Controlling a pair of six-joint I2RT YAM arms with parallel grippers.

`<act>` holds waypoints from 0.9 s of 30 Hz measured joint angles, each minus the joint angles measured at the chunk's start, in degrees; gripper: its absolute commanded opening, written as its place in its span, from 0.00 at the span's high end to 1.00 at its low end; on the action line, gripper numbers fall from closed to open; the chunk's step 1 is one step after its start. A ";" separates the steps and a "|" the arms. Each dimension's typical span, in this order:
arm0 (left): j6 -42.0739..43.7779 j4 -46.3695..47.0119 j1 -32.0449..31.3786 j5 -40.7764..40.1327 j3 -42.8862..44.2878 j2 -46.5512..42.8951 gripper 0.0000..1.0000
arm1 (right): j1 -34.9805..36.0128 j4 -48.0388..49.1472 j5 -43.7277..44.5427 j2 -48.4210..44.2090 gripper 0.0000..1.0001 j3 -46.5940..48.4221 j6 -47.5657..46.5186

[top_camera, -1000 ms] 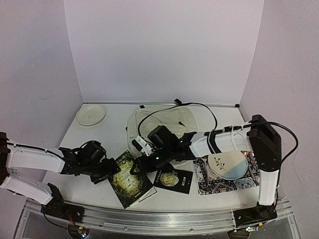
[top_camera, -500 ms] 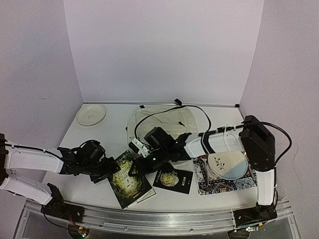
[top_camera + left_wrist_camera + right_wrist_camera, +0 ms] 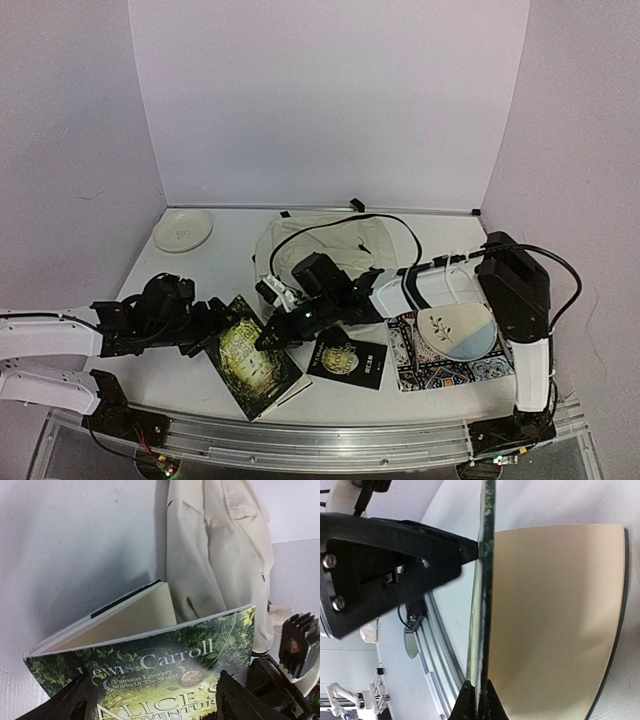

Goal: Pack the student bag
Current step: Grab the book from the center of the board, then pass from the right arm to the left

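Observation:
The cream student bag point(image 3: 330, 245) lies at the back middle of the table and fills the upper right of the left wrist view point(image 3: 220, 555). In front of it lies a green hardback book point(image 3: 250, 360). Its front cover point(image 3: 165, 665) is raised off the cream pages point(image 3: 555, 615). My right gripper point(image 3: 272, 335) is shut on that cover's edge point(image 3: 480, 700). At the book's left side my left gripper point(image 3: 215, 325) stands open point(image 3: 155, 702), with nothing gripped. Its fingers point(image 3: 70, 700) stand wide apart over the cover.
A small black book point(image 3: 348, 358) lies right of the green one. On a patterned mat point(image 3: 450, 372) at the right sits a plate point(image 3: 455, 330). A white plate point(image 3: 182, 230) sits at the back left. A black cable point(image 3: 400, 215) loops over the bag.
My right gripper has closed on the green book's cover. The left arm has drawn back to the left, and the book has shifted slightly left with it.

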 measured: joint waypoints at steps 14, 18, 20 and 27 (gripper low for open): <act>3.23 5.71 -0.03 -5.05 -1.87 -18.42 0.07 | -5.00 17.56 -4.38 -11.80 1.00 -12.54 9.77; 3.78 9.09 -0.03 -5.32 -4.22 -22.36 0.06 | -6.25 21.18 -2.93 -15.50 1.00 -13.92 12.37; 4.00 10.42 -0.03 -5.24 -5.40 -23.71 0.05 | -6.78 23.08 -1.74 -17.30 1.00 -14.46 13.28; 5.09 16.32 -0.03 -2.59 -7.09 -22.34 0.04 | -7.88 29.82 2.14 -21.93 1.00 -15.94 16.96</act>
